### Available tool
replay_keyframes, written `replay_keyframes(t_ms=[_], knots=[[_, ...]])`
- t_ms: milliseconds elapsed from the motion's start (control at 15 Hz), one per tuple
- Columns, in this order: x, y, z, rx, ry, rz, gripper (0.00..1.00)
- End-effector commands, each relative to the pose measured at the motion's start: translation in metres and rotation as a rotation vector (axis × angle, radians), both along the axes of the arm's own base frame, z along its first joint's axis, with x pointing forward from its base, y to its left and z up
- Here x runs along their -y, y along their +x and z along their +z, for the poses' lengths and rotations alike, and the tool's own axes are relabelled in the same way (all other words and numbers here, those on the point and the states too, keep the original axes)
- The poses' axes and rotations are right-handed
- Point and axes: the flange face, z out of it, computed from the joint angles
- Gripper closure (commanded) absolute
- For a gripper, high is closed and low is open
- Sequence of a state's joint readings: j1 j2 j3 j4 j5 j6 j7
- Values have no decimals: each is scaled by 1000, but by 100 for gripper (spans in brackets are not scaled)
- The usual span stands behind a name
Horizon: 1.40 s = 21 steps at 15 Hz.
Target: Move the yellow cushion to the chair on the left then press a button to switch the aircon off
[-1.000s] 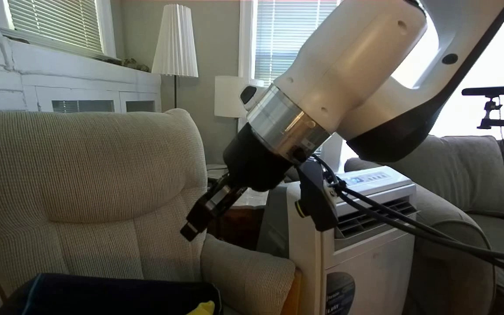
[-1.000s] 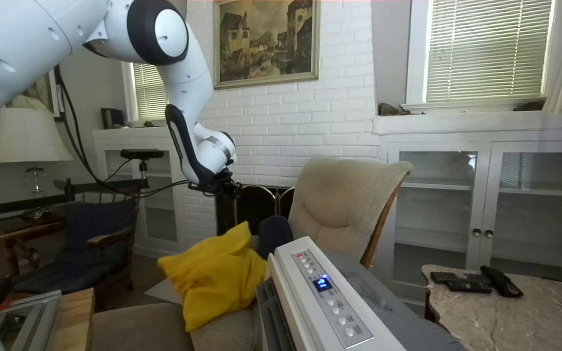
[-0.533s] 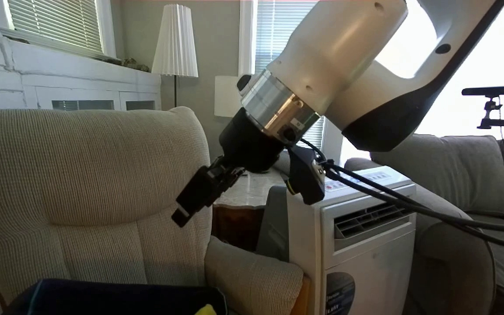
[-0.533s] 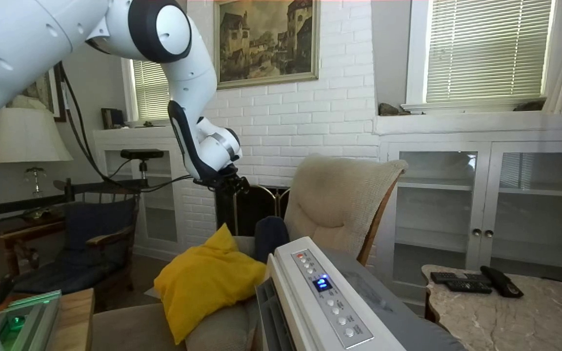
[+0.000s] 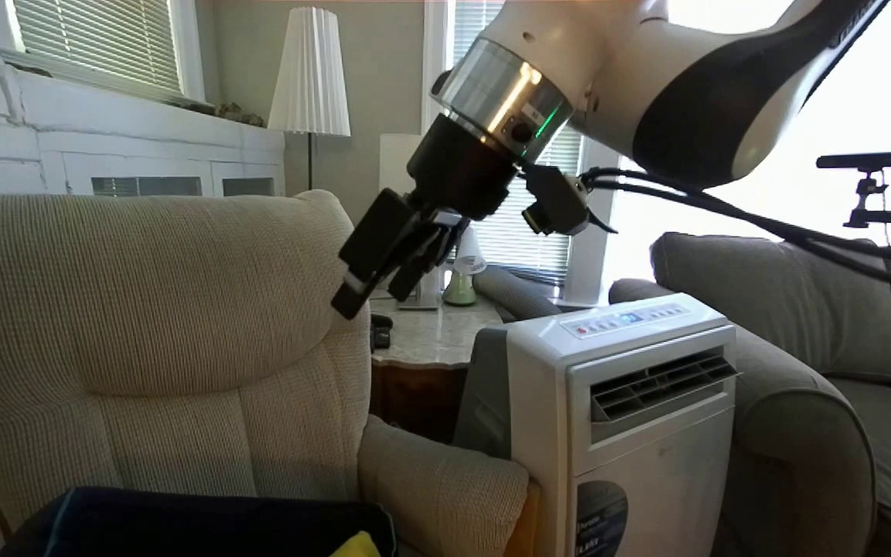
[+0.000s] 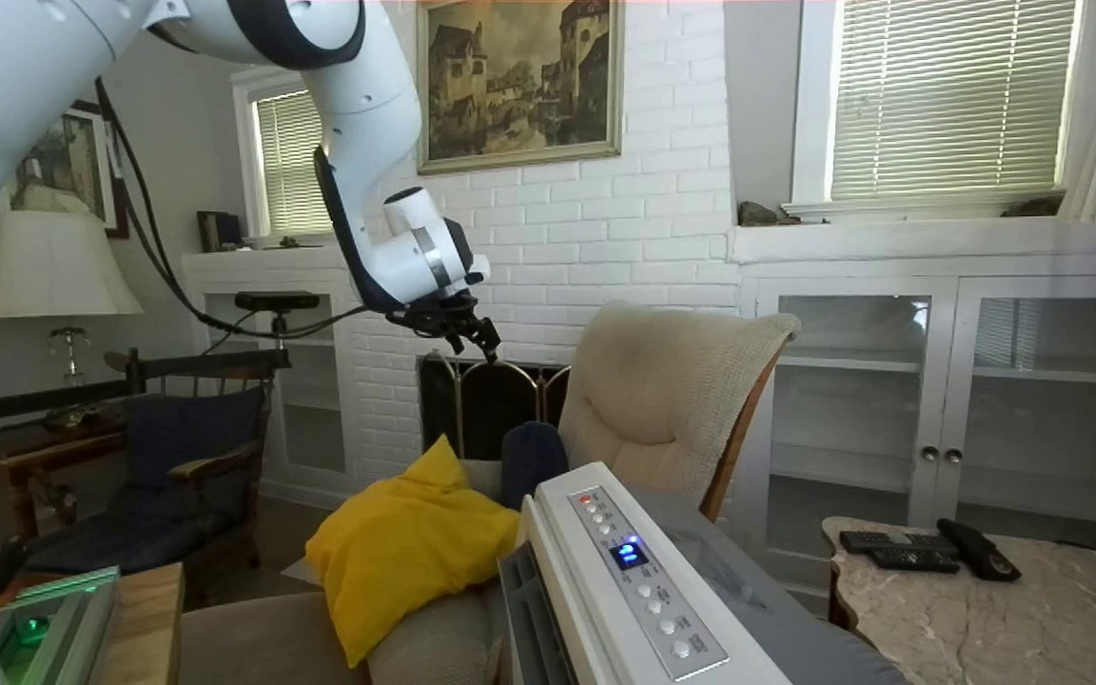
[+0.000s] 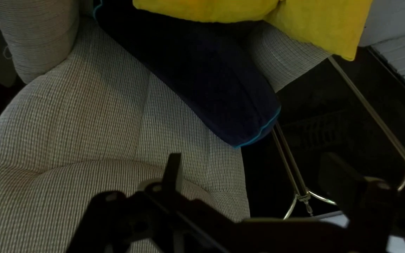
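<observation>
While the black two-fingered pincer [image 5: 373,295] hangs with its jaws spread wide, the tall padded back of the large cream-beige upholstered armchair [image 5: 206,309] rises near it. Below the pincer lies a long navy fabric cushion [image 7: 195,77] with blue piping. Farther out below, the bright yellow square fabric cushion [image 6: 415,542] sits on the armchair; whether the two touch is hard to tell. Well apart from the pincer stands the white boxy aircon [image 5: 658,472], its small display [image 6: 629,554] lit blue.
</observation>
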State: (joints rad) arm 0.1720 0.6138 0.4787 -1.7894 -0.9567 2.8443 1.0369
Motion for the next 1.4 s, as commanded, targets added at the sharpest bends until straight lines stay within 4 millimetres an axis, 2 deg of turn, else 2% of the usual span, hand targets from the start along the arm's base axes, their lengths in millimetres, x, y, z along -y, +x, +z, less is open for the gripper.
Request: replay_keyframes(t_ms=[0, 333, 600, 1000, 1333], knots=[[32, -8, 37, -54, -29, -47, 0], [81, 1, 90, -95, -51, -162, 0], [136, 15, 113, -70, -125, -287, 0], [205, 17, 111, -129, -250, -455, 0], [229, 9, 97, -213, -260, -528, 0]])
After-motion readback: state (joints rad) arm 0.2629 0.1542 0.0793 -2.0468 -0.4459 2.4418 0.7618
